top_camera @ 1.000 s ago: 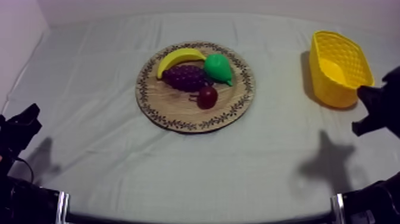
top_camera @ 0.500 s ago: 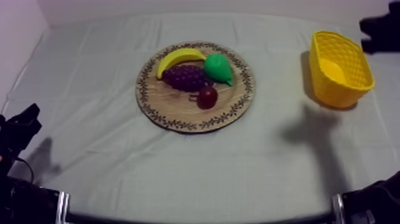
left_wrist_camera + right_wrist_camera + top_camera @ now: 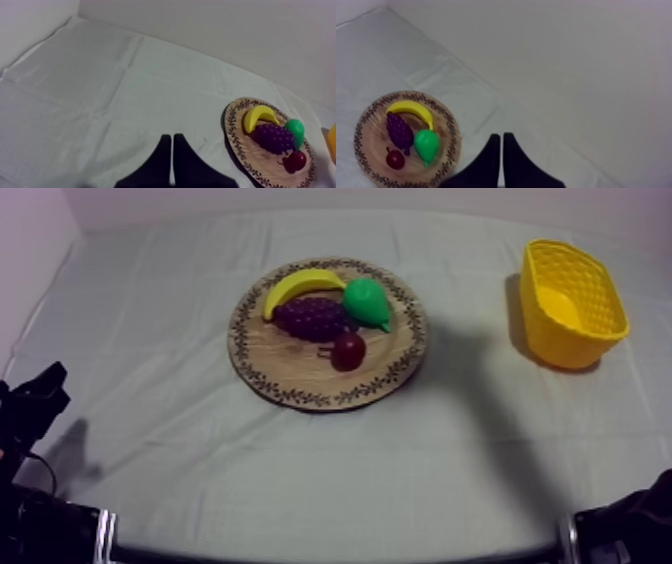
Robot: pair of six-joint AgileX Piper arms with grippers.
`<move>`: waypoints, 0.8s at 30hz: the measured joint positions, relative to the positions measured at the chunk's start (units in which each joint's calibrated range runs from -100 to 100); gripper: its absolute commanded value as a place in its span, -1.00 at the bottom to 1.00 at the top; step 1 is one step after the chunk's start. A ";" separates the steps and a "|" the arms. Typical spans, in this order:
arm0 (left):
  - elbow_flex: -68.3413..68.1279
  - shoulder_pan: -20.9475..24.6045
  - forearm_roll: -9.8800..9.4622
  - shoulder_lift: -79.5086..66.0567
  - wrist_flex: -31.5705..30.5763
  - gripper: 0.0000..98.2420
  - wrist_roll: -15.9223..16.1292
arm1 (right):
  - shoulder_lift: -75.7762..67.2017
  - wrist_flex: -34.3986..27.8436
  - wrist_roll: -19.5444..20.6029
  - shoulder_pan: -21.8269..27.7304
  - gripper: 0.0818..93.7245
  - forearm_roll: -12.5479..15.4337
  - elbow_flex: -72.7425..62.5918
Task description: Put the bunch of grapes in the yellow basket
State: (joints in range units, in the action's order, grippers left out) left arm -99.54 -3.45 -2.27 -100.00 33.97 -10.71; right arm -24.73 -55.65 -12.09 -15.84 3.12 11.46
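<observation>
Our left gripper (image 3: 172,136) and right gripper (image 3: 501,136) were clenched, empty. On the counter (image 3: 200,458) the wooden board (image 3: 300,373) sat central, the yellow basket (image 3: 560,338) rightward, we judged for the right arm's reach; the bunch of grapes (image 3: 312,318) lay on the board, ungrasped.

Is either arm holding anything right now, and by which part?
Nothing is held. The left gripper and right gripper have jaws shut empty; the grapes lie on the wooden board.
</observation>
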 measured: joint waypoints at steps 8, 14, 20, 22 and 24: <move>0.00 0.00 0.00 0.00 0.00 -1.00 0.00 | 10.25 -6.00 1.08 -3.77 -0.99 0.56 -15.67; 0.00 0.00 0.00 0.00 0.00 -1.00 0.00 | 16.60 -9.80 1.99 -5.51 -0.99 0.49 -23.53; 0.00 0.00 0.00 0.00 0.00 -1.00 0.00 | 22.65 -11.08 2.80 -6.12 -0.99 -0.20 -27.16; 0.00 0.00 0.00 0.00 0.00 -1.00 0.00 | 24.47 -11.44 3.23 -6.37 -0.99 -0.65 -28.19; 0.00 0.00 0.00 0.00 0.00 -1.00 0.00 | 26.49 -12.03 3.65 -6.75 -0.99 -1.62 -29.47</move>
State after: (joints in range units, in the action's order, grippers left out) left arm -99.54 -3.45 -2.27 -100.00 33.97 -10.71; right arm 1.76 -67.67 -8.44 -22.59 1.50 -18.00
